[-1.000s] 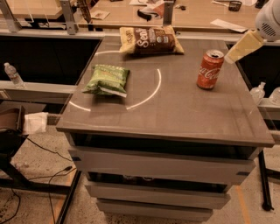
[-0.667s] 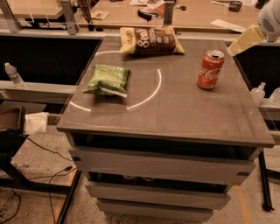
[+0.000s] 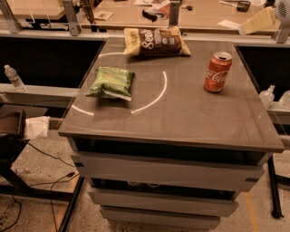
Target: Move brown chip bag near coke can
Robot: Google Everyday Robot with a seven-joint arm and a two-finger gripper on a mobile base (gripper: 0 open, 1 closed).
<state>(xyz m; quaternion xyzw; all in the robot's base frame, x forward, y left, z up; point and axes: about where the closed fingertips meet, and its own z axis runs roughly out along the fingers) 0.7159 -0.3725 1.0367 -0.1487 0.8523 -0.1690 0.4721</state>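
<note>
The claw (image 3: 253,21) hangs beyond the can (image 3: 217,71), to its right; clenched or not, I cannot tell. The brown bag (image 3: 156,41) lies left of the can, further back: best gripped mid-bag from above.

Only a small part of the robot shows, at the far right corner of the scene. The tool (image 3: 254,21) is a pale tan, flat-sided wedge with a smooth, matte look, and it narrows toward its left tip. On its right it meets a rounded housing (image 3: 283,8) in white and light grey, which the scene's right edge cuts off. Finer details are too small to tell.
</note>
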